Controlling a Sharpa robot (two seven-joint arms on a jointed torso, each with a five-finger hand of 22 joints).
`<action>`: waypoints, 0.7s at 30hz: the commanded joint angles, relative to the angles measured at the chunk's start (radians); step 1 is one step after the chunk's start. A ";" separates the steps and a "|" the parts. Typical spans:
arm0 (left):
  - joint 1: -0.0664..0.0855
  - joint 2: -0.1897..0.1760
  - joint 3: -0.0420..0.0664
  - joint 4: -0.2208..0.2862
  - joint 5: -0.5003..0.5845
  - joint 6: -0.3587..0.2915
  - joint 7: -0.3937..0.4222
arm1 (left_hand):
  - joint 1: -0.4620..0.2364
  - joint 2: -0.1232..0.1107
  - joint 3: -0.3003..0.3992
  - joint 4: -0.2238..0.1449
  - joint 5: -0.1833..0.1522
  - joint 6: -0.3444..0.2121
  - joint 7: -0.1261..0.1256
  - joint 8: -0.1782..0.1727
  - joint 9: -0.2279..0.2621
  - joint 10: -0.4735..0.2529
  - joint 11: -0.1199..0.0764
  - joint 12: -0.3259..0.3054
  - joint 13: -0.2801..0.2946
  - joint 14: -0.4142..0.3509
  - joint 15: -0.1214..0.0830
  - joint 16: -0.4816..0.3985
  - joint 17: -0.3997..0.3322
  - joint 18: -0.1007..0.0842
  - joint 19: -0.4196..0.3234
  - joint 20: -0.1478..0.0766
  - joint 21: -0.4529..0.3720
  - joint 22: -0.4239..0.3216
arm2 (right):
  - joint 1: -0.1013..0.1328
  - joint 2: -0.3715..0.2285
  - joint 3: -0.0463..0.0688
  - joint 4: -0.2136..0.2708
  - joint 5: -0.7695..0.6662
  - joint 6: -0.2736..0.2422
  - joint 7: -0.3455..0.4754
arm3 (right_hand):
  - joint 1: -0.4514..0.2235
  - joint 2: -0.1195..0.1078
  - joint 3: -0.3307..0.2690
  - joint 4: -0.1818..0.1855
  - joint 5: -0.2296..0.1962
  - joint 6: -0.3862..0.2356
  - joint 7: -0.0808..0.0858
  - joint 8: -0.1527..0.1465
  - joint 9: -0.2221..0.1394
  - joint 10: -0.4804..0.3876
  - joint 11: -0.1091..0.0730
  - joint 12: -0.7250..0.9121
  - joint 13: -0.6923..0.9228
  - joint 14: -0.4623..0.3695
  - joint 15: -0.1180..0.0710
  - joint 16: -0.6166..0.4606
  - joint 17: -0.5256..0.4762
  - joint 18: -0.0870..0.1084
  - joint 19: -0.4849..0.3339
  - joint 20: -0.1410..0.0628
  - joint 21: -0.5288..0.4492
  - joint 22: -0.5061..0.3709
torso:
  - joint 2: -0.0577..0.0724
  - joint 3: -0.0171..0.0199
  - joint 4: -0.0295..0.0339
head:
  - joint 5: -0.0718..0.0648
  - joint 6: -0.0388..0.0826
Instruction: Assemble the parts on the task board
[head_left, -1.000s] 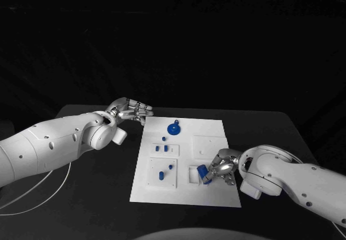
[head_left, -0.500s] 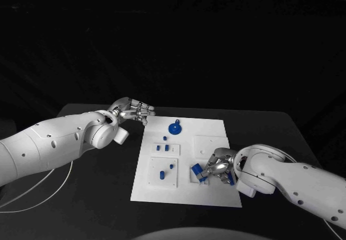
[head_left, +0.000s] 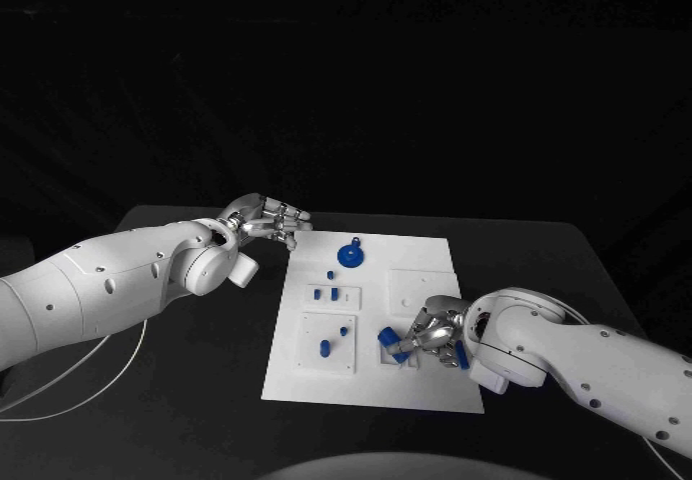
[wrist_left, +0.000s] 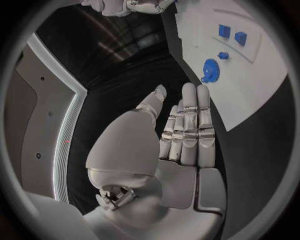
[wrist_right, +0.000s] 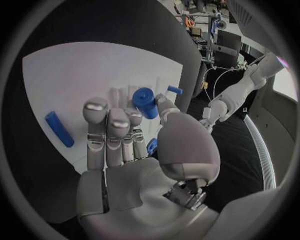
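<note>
Task board (head_left: 433, 385), a white plate, lies at the middle of the black table (head_left: 173, 400), bare tabletop open along its 9 and 3 o'clock edges; left hand (head_left: 268, 222) hovers off the board's 10 o'clock corner, fingers straight and together, holding nothing; right hand (head_left: 431, 338) pinches a blue cylindrical part (wrist_right: 144, 102) over the board's 5 o'clock region, shifted toward 9 o'clock since a second ago; a blue gear-like part (head_left: 349, 258) sits near 12 o'clock.

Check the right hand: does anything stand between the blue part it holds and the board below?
A white open-topped frame does. The right hand pinches a blue cylinder over the white task board; a loose blue bar lies off to one side.
</note>
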 joint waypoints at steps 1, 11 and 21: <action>0.000 0.002 0.000 0.001 -0.009 0.020 -0.001 | 0.000 0.008 -0.009 0.002 -0.003 -0.006 0.002 -0.003 0.000 -0.008 0.003 -0.003 0.002 0.003 0.007 -0.007 -0.001 -0.002 0.003 0.000 0.001 -0.001 | -0.001 0.001 -0.001 0.002 -0.008 0.013 -0.027 | 0.016 -0.012 -0.047 0.067 -0.033 -0.012 0.001 -0.002 0.007 -0.002 0.005 -0.004 -0.002 0.002 0.002 -0.006 -0.002 0.002 0.050 0.005 -0.007 0.077 | 0.000 0.0007 -0.0001 | 0.000 -0.001; 0.000 0.001 0.000 0.000 -0.012 0.021 -0.005 | 0.000 0.008 -0.011 0.002 -0.003 -0.007 0.002 -0.003 0.000 -0.010 0.003 -0.002 0.002 0.003 0.008 -0.007 -0.002 -0.001 0.003 0.001 0.001 -0.003 | 0.000 -0.005 -0.001 0.017 -0.001 0.007 -0.024 | -0.010 0.016 -0.191 0.127 -0.086 -0.018 0.000 -0.002 0.019 -0.002 0.005 -0.004 -0.007 0.002 0.002 -0.006 -0.002 0.002 0.050 0.005 -0.006 0.077 | 0.000 0.0012 -0.0001 | 0.000 0.001; 0.000 0.001 0.000 -0.003 -0.013 0.021 -0.008 | 0.001 0.009 -0.014 0.004 -0.002 -0.015 0.001 -0.003 0.000 -0.013 0.004 -0.002 0.002 0.003 0.008 -0.007 -0.002 -0.001 0.003 0.001 0.001 -0.005 | -0.001 -0.017 -0.001 0.031 0.004 0.022 -0.023 | -0.012 0.029 -0.191 0.123 -0.088 -0.008 -0.002 -0.002 0.019 -0.002 0.004 -0.011 -0.014 0.002 0.001 -0.011 -0.006 0.002 0.050 0.005 -0.011 0.076 | 0.000 0.0008 0.0000 | 0.001 0.002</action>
